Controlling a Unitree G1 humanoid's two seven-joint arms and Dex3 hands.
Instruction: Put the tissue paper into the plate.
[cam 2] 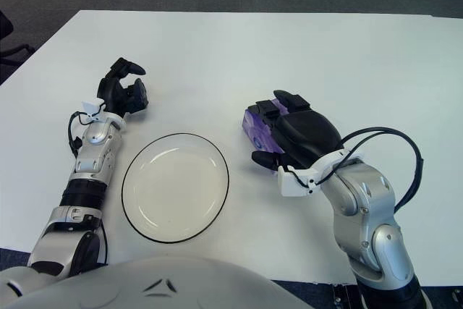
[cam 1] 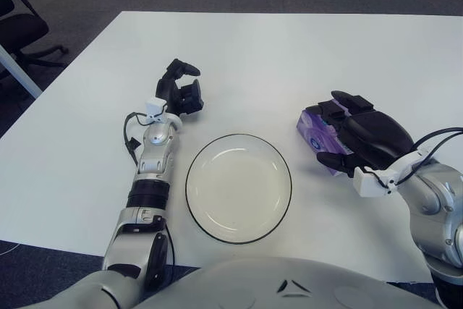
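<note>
Left hand (cam 1: 182, 92): one, far-left of the plate, fingers curled, holding nothing.
Plate (cam 1: 239, 187): one, empty, close to the table's (cam 1: 289, 56) near edge.
Tissue pack (cam 1: 316, 135): one, purple, right of the plate, small gap between.
Right hand (cam 1: 362, 135): one, fingers wrapped over the pack.
Open room: broad bare tabletop on the far side.

Light was bright and even across the table (cam 1: 304, 56); shadows were faint, the plate (cam 1: 239, 187) rim sharp.
</note>
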